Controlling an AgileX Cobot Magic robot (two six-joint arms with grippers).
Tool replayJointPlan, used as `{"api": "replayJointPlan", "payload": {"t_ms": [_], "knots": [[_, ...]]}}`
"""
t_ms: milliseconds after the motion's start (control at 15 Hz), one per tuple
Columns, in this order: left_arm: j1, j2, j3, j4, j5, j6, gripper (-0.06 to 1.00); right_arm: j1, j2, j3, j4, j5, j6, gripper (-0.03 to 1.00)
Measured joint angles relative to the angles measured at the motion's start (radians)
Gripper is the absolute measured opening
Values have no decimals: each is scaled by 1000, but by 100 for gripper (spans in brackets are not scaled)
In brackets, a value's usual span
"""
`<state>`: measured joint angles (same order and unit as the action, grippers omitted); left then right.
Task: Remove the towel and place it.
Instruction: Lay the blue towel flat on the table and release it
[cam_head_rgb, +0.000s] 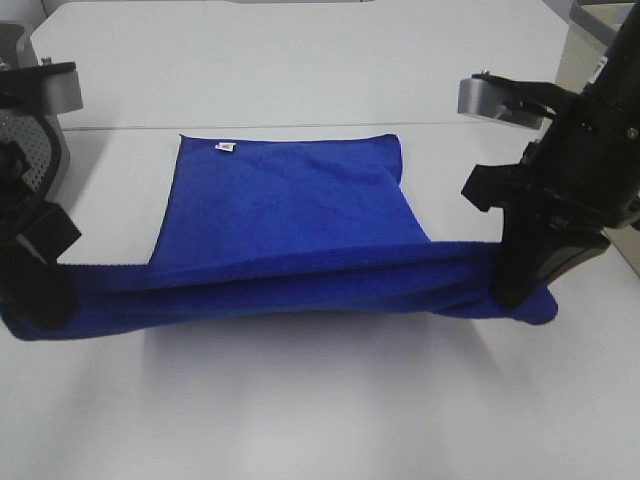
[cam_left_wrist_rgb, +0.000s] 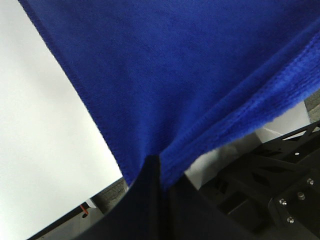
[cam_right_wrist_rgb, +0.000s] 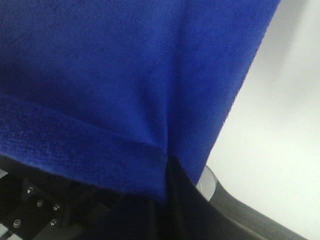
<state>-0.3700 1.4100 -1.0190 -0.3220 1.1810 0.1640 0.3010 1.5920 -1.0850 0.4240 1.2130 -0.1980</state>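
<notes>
The deep-blue towel (cam_head_rgb: 285, 215) lies partly flat on the white table (cam_head_rgb: 300, 60), its small white tag (cam_head_rgb: 225, 148) near the far left corner. Its near edge is lifted and stretched as a folded band between both grippers. My left gripper (cam_head_rgb: 42, 295) is shut on the towel's near left end, and my right gripper (cam_head_rgb: 515, 290) is shut on the near right end. In the left wrist view the towel (cam_left_wrist_rgb: 190, 85) bunches into the closed fingers (cam_left_wrist_rgb: 150, 190). In the right wrist view the towel (cam_right_wrist_rgb: 125, 75) is pinched the same way by the fingers (cam_right_wrist_rgb: 175, 195).
A grey perforated object (cam_head_rgb: 35, 150) sits at the far left edge behind the left arm. Grey metal gripper mounts show at the left (cam_head_rgb: 60, 90) and right (cam_head_rgb: 490, 97). A table seam (cam_head_rgb: 300, 127) runs just behind the towel.
</notes>
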Motion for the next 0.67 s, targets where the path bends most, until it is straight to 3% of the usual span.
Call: {"api": "replayJointPlan", "payload": {"t_ms": [267,667], "knots": [[-15,-57,156,-106,-7,-3,0,0,-14,170,30,-2,0,0],[-119,-70,291,-136,-23,-51,0,0,-15,326,65,-4,-27,0]]}}
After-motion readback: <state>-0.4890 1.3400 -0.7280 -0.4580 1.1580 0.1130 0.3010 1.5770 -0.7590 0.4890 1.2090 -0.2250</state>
